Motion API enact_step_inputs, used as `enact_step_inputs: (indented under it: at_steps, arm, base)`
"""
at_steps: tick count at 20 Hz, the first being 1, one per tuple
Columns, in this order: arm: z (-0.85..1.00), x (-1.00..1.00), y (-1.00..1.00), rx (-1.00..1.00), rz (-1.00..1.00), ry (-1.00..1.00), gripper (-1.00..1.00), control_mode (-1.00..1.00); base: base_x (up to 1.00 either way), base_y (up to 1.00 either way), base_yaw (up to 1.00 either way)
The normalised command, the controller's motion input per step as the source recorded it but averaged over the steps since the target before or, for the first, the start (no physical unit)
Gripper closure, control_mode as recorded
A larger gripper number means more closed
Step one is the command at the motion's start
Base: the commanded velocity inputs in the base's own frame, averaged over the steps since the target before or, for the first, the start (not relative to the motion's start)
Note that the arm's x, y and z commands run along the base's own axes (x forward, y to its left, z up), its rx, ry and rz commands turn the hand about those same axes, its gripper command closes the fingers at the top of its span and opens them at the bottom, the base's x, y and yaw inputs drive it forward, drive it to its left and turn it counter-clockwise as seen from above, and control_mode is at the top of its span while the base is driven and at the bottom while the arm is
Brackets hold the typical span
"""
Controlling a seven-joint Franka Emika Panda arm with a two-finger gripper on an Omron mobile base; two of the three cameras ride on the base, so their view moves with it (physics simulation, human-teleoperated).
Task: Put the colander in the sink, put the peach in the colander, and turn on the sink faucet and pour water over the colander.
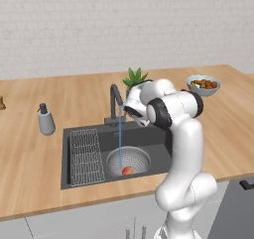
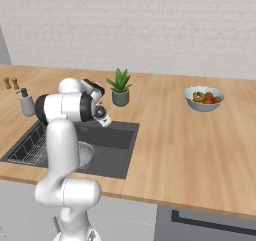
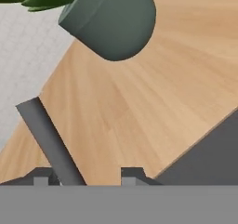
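Note:
The grey perforated colander [image 1: 130,158] sits in the dark sink [image 1: 149,135], with the orange-red peach [image 1: 127,171] inside it near its front wall. A thin light-blue stream of water [image 1: 119,139] falls from the spout of the gooseneck sink faucet [image 1: 115,100] into the colander. My gripper [image 1: 132,114] hangs just right of the faucet, above the sink's back edge. In the hand view my gripper [image 3: 88,174] is open, and a dark grey bar of the faucet [image 3: 49,137] runs down between the fingertips, close to the left one. From the right, the arm hides part of the colander [image 2: 87,154].
A potted plant [image 1: 135,78] stands just behind my hand, seen close in the hand view [image 3: 111,23]. A wire rack [image 1: 85,156] fills the sink's left side. A soap bottle [image 1: 45,120] stands left of the sink, and a fruit bowl [image 1: 203,84] at the back right.

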Motion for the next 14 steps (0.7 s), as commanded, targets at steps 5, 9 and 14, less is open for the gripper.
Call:
enact_step_inputs:
  at_steps: [5,9,14]
  arm:
    - [-0.07,-0.48,-0.97,0.05,-0.06,0.0,1.0,-1.0]
    - [0.0,-0.34,-0.56,0.09,-0.01,0.0,1.0,-1.0]
    - [0.0,0.0,-0.04,0.05,0.0,0.01,1.0,-1.0]
  base:
    - [0.0,0.0,0.0]
    - [0.0,0.0,0.0]
    - [0.0,0.0,0.0]
